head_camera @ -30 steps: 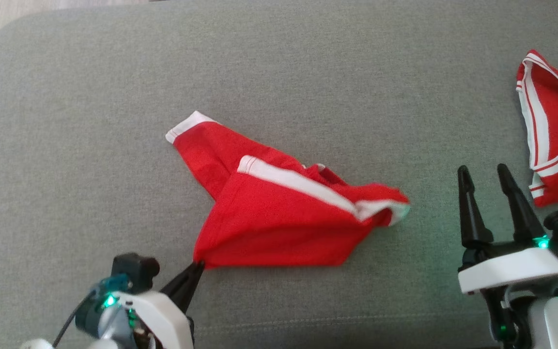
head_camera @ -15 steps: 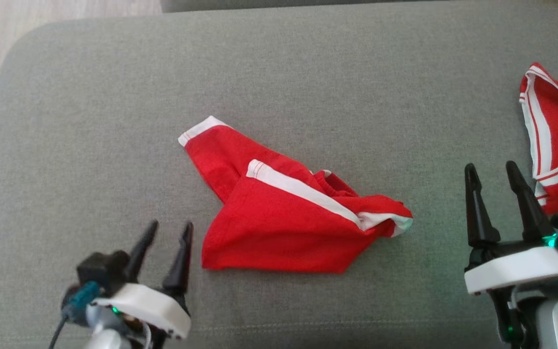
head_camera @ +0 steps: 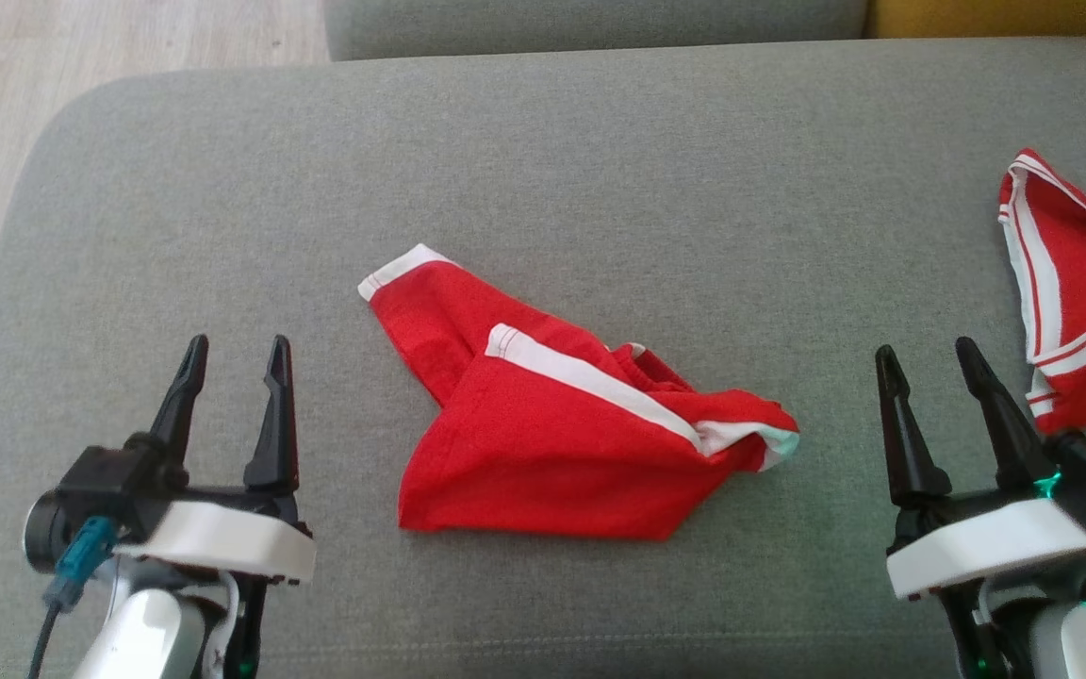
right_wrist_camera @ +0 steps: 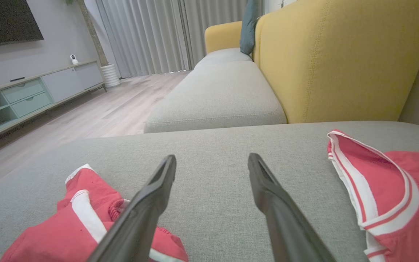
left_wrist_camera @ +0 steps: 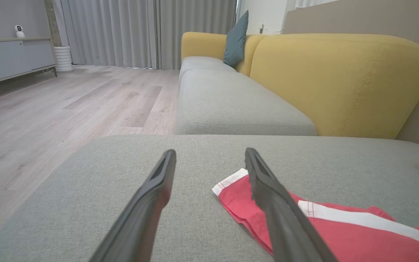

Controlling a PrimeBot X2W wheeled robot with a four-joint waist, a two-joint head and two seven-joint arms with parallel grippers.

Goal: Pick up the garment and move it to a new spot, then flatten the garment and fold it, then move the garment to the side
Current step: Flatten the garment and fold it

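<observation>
Released from the left gripper [head_camera: 237,344], which has drawn back to the left with its fingers now spread, the red shorts [head_camera: 562,443] lie bunched in the middle of the grey sofa cushion [head_camera: 600,170], white side stripe up. Moving them to a new spot looks done; flattening, folding and setting aside are all left. The right gripper [head_camera: 925,349] hangs spread and empty just beside a red-and-white jersey [head_camera: 1085,311] at the cushion's right edge, which crowds that side.
</observation>
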